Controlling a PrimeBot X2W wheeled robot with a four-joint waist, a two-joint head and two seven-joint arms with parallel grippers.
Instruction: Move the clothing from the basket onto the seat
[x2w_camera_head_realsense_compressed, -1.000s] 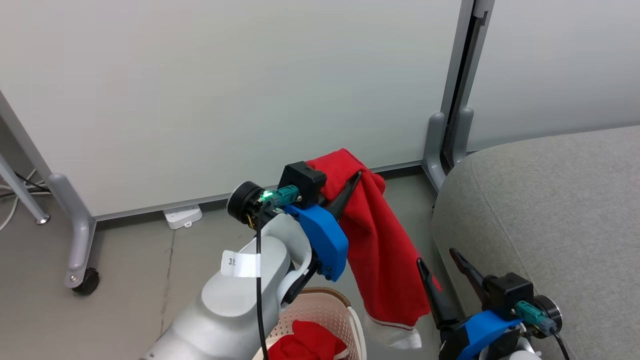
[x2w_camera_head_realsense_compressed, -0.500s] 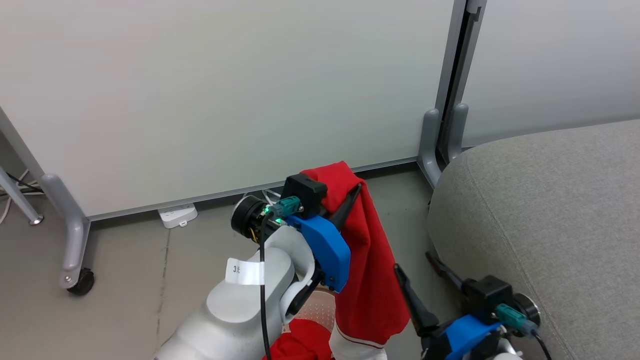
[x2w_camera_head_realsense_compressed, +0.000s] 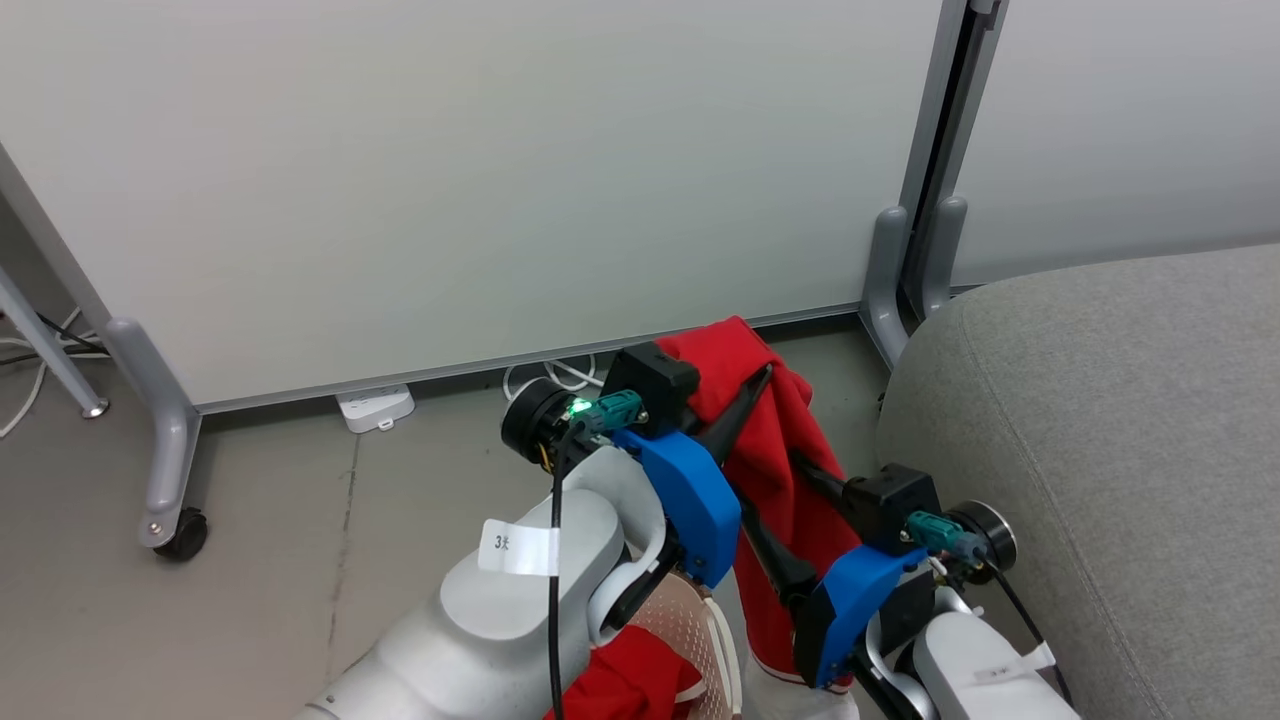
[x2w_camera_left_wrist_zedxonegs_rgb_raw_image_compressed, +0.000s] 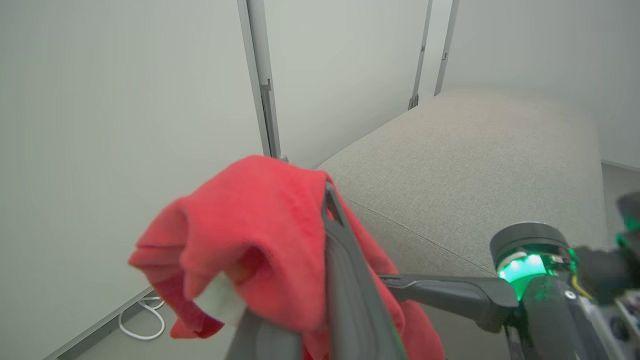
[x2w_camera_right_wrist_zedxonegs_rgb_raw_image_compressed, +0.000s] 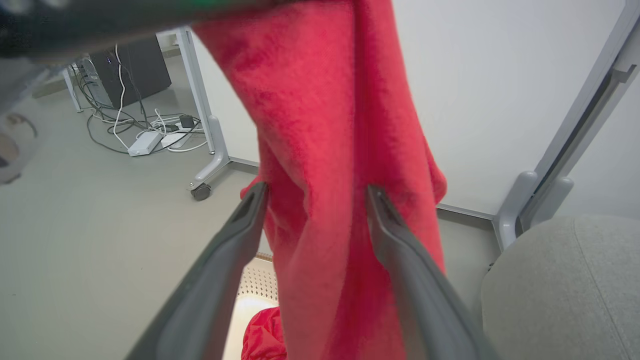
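We have the left gripper raised in the middle of the head view. Its jaws are clenched on the top of one red garment, which hangs down close by the basket at the bottom edge. What has changed over the last second is the right gripper. It stood apart at the lower right, and now it has come in toward the centre — in the right wrist view its jaws straddle the hanging cloth, released and wide, one finger on either side, not yet squeezing it. We read this as a second hold being set up lower down, so the garment can be carried spread rather than dangling. The seat takes the right side of the frame, just beside the arms. The other red garment lies in the basket — so neither piece rests on the seat yet.
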